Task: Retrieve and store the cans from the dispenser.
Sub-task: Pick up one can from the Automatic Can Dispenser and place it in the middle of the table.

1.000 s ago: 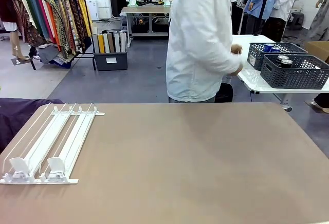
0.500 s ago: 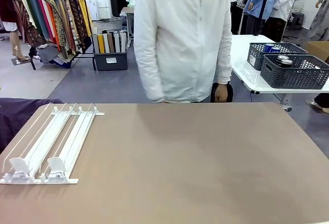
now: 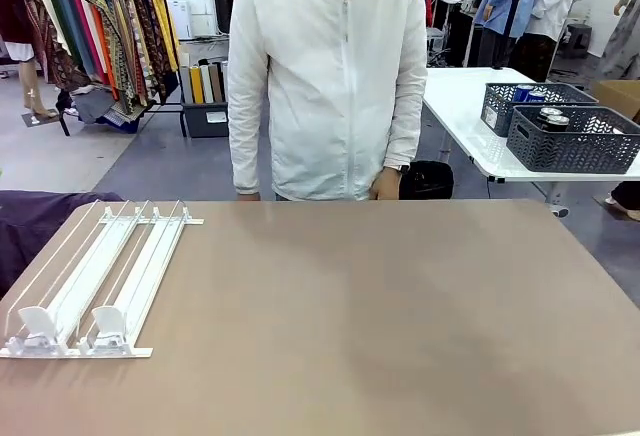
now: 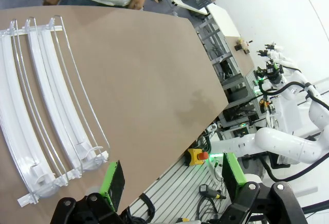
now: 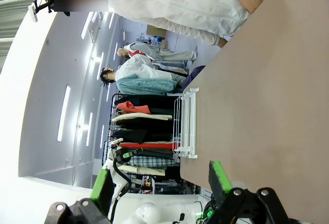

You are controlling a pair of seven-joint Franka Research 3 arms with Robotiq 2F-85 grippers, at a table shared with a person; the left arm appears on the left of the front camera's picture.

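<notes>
Left gripper (image 4: 172, 180) has its fingers (image 4: 113, 184) spread wide apart with nothing between them, hanging off the near corner of the surface (image 4: 133, 80). Right gripper (image 5: 160, 183) is the same deal, green-padded fingers (image 5: 218, 179) well apart, nothing held.

Just past the left one lies the dispenser (image 4: 46, 106): a flat white rack of thin wire rails and smooth plastic tracks, two lanes, both bare. In the front view the dispenser (image 3: 95, 281) sits on the left part of the matte brown surface (image 3: 400, 306), long axis running from the near edge away toward the far side, leaning slightly right, with the white pusher tabs (image 3: 70, 324) at the near end.

The cans (image 3: 550, 116) are way off on a white side table (image 3: 470, 126), standing upright in dark grey lattice baskets (image 3: 575, 141), silver tops up, some black, a couple blue.

A person in a white jacket (image 3: 335, 76) stands at the far edge.
</notes>
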